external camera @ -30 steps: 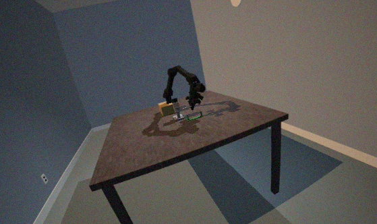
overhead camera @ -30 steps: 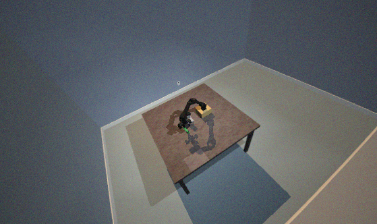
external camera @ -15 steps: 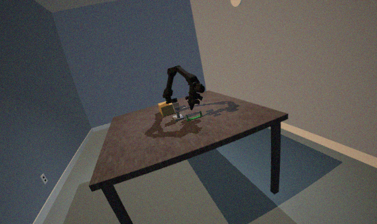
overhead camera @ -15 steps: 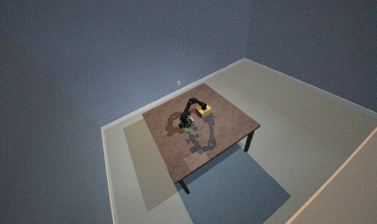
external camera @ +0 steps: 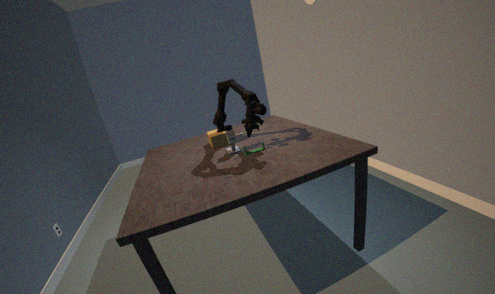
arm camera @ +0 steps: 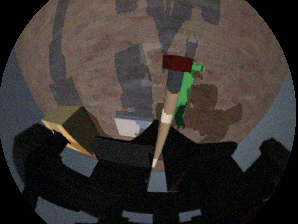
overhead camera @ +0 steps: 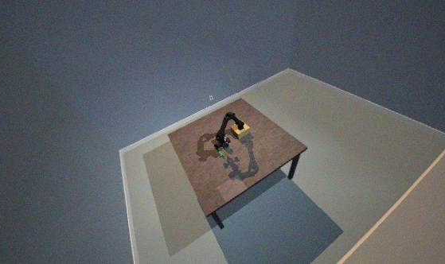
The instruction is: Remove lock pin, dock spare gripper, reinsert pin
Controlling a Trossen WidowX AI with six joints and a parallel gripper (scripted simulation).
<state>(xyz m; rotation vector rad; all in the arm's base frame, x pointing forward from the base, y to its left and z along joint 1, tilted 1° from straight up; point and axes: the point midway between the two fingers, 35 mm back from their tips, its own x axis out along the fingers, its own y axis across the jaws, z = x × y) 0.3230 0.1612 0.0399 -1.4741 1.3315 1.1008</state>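
Note:
My gripper [overhead camera: 216, 148] [external camera: 250, 134] [arm camera: 158, 123] is shut on the lock pin [arm camera: 170, 102], a tan rod with a dark red head. The pin is out of the socket and held above the table; it shows as a thin pale line in the exterior view. The spare gripper [overhead camera: 220, 153] [external camera: 255, 150] [arm camera: 185, 92], green and bracket-shaped, is low at the table, beyond my fingers. The mount [external camera: 233, 150] [arm camera: 129, 126], with a pale base, is beside it, left in the wrist view. Its socket is too small to make out, and I cannot tell whether the spigot touches it.
A yellow block [overhead camera: 240, 131] [external camera: 217, 139] [arm camera: 68, 123] is by the arm's base, behind the mount. The arm arches above the brown table [overhead camera: 266, 139] [external camera: 172, 186] and casts several dark shadows. The table's edges are well away from the mount.

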